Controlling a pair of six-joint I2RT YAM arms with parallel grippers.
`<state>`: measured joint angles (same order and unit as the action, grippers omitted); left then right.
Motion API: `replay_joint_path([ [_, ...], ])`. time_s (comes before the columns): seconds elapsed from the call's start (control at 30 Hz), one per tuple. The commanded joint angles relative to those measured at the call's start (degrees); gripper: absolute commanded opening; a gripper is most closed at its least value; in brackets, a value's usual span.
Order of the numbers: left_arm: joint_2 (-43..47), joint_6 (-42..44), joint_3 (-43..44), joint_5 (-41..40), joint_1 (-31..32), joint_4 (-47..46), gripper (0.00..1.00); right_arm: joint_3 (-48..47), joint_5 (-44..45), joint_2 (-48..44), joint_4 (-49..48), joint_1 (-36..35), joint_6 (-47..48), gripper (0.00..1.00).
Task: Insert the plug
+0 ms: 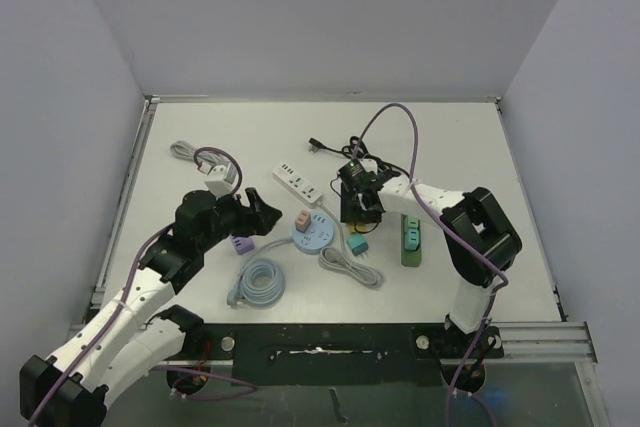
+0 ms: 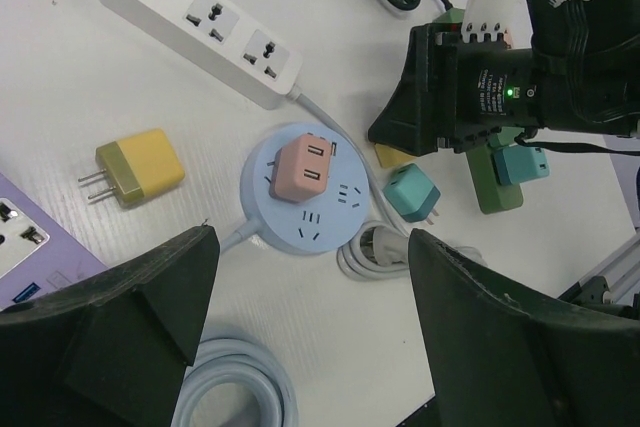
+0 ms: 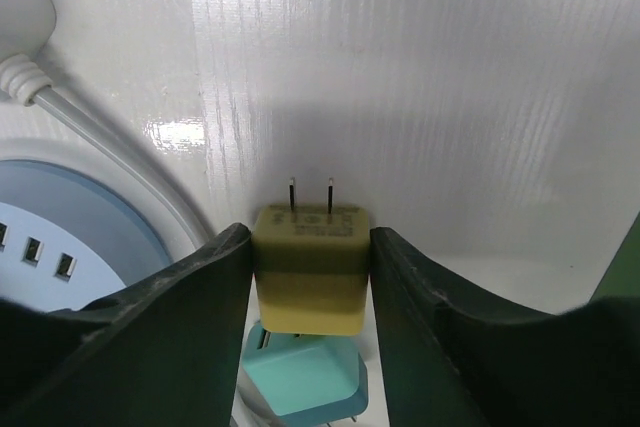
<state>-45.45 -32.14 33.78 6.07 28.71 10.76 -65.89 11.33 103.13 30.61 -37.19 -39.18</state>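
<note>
My right gripper [image 3: 310, 247] is shut on a yellow two-prong plug [image 3: 310, 267], its prongs pointing to the top of the right wrist view. In the top view it [image 1: 358, 213] hovers just right of the round blue socket hub [image 1: 318, 239], which has a pink plug [image 1: 303, 220] inserted. The hub's edge shows at the left of the right wrist view [image 3: 60, 237]. My left gripper [image 2: 310, 327] is open and empty, above the table just short of the hub [image 2: 300, 232]. A second yellow plug [image 2: 140, 167] lies loose left of the hub.
A white power strip [image 1: 298, 183] lies behind the hub. A teal plug [image 1: 357, 244] and coiled white cord [image 1: 350, 265] lie under the right gripper. A green strip [image 1: 410, 239], purple strip [image 1: 240, 245], grey-blue cable coil [image 1: 258, 282] and black cables [image 1: 345, 150] surround them.
</note>
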Motion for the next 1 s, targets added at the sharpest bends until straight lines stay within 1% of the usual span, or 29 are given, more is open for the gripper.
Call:
replay_joint_path([
  [0.0,-0.2,0.9,0.4,0.9,-0.4,-3.7,0.75,-1.3,-1.1,0.2,-0.1,0.0,-2.3,0.43],
  [0.03,-0.3,0.9,0.3,1.0,-0.4,-3.9,0.75,-0.8,-1.2,-0.6,-0.8,0.0,-3.0,0.37],
  [0.07,-0.5,0.8,0.3,1.2,-0.5,-4.0,0.75,-0.3,-1.5,-1.4,-1.8,0.2,-3.4,0.34],
  [0.13,-0.6,0.8,0.1,1.7,-0.4,-4.5,0.75,0.9,-1.7,-3.5,-3.9,0.2,-4.7,0.32],
  [0.33,-1.4,0.4,-0.8,3.7,-0.2,-7.8,0.75,4.4,-2.7,-13.2,-10.1,0.2,-12.1,0.31],
  [0.47,-1.9,-1.6,-3.9,3.6,1.3,-15.8,0.75,9.5,-5.5,-20.7,-17.3,0.0,-21.8,0.32],
  [0.57,-3.3,-2.2,-6.5,-0.2,4.8,-24.6,0.75,14.1,-7.0,-25.5,-23.5,-0.5,-31.0,0.32],
  [0.73,-7.8,3.1,-7.9,-12.5,15.8,-37.9,0.75,18.6,-7.6,-29.8,-32.2,-2.2,-42.6,0.33],
  [0.83,-11.1,5.9,-7.3,-16.5,19.4,-43.0,0.74,17.9,-7.6,-30.2,-33.8,-3.6,-44.8,0.35],
  [0.97,-14.3,6.4,-8.1,-17.6,21.0,-50.1,0.73,16.3,-9.2,-29.9,-34.1,-4.6,-45.4,0.37],
])
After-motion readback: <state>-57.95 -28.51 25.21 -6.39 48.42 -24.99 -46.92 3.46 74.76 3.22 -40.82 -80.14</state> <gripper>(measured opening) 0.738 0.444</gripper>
